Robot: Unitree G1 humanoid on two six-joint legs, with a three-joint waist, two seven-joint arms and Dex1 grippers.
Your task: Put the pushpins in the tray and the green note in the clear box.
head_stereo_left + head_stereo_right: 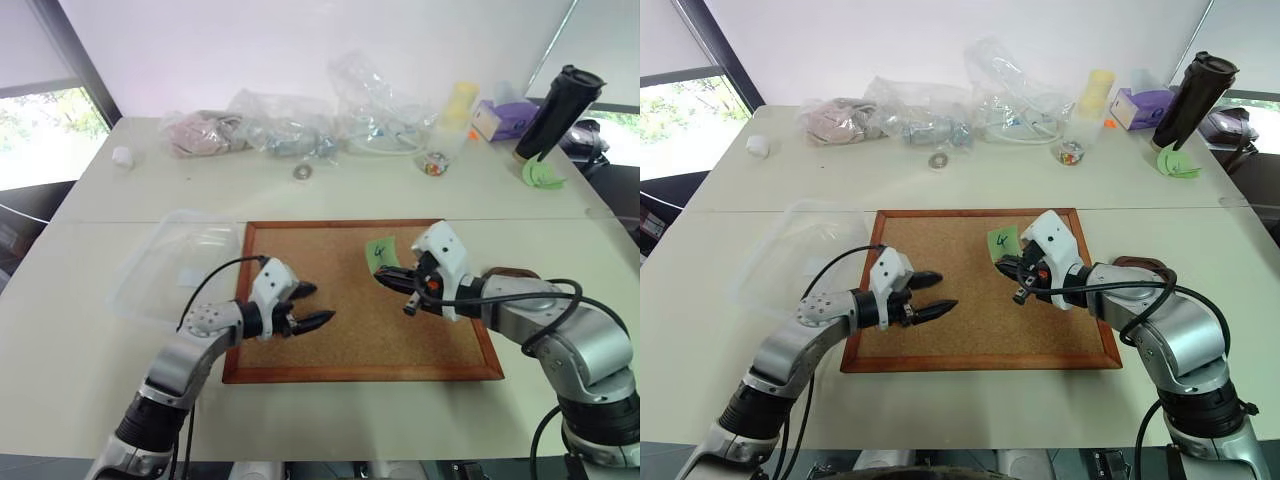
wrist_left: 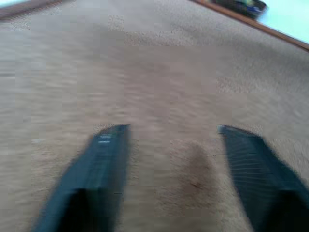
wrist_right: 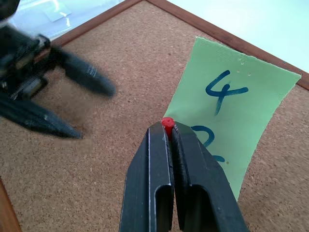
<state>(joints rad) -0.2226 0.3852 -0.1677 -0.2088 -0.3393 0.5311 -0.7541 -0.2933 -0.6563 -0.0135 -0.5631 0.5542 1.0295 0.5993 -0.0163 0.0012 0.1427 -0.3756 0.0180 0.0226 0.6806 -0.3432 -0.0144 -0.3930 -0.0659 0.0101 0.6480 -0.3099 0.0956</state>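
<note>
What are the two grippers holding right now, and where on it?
The right gripper is shut on a red pushpin, pinched at the very fingertips with its head poking out. The left gripper is open over the cork board, holding nothing.

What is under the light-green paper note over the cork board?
The light-green paper note is held up over the wood-framed cork board. The shut right gripper pinches a red pushpin in front of it. Whatever the note covers is hidden.

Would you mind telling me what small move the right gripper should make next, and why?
Probably carry it toward the tray behind that arm: the right gripper is shut on a red pushpin, lifted off the cork board.
</note>
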